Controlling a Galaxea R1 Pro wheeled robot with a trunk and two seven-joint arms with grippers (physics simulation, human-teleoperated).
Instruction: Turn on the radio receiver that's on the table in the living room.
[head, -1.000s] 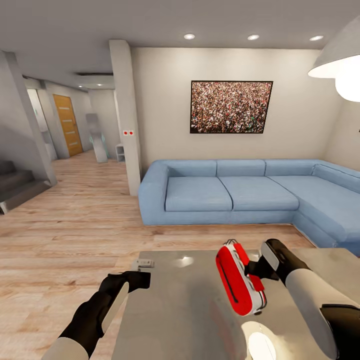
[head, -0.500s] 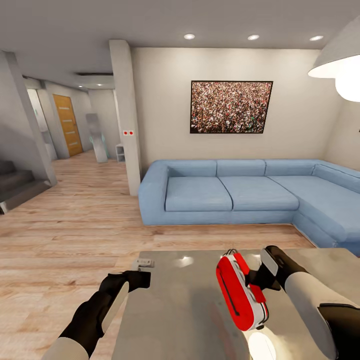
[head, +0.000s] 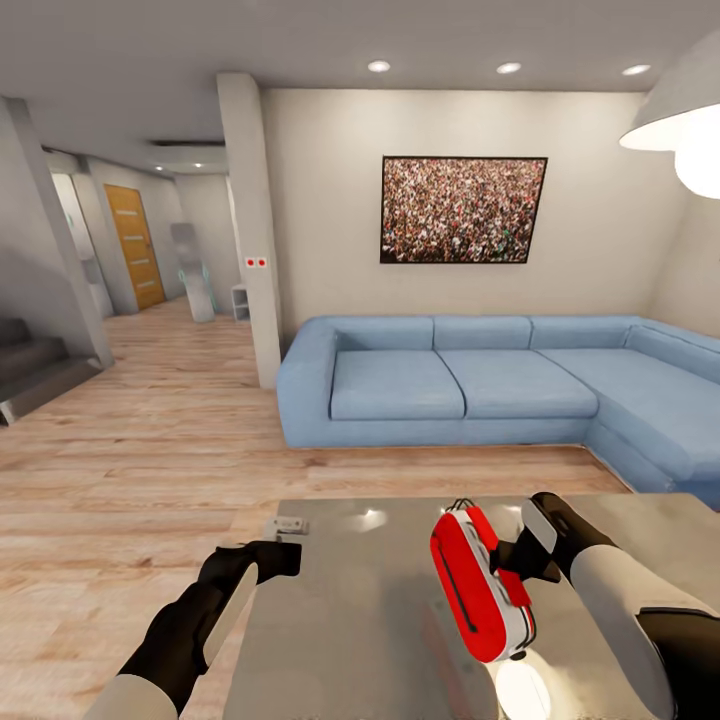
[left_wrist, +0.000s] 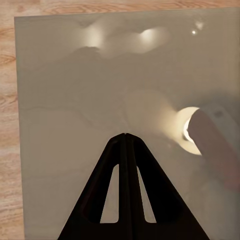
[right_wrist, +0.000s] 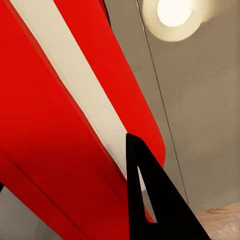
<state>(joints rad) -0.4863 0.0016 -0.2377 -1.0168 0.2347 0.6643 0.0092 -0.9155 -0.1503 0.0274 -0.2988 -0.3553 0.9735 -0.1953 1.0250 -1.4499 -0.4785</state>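
No brand, label or writing can be read on anything here.

Nearest, the left gripper (head: 283, 558) hangs over the near left edge of the table (head: 380, 640). In the left wrist view its fingers (left_wrist: 125, 150) are pressed flat together with nothing between them, above the glossy grey top.

To the right, the right gripper (head: 515, 560) holds the radio (head: 478, 582) just above the table. The red and white case stands on edge, tilted, its thin wire handle at the top and a dark slot down its red face. The right wrist view shows one dark finger (right_wrist: 150, 200) lying against the red and white shell (right_wrist: 65, 115); the gripper is closed on the case. Compared with a second ago, the radio sits slightly lower and nearer to the table top, and the whole picture has shifted a little, so the camera has moved as well. The left arm looks the same as before.

Nothing lies at the far left corner of the table.

Beyond the table are the light wood floor (head: 150, 450), then the blue sofa (head: 480, 385), then the framed crowd picture (head: 463, 210) on the white wall. A white lamp (head: 690, 120) hangs at the upper right, and an orange door (head: 134, 245) stands far left down the hall.
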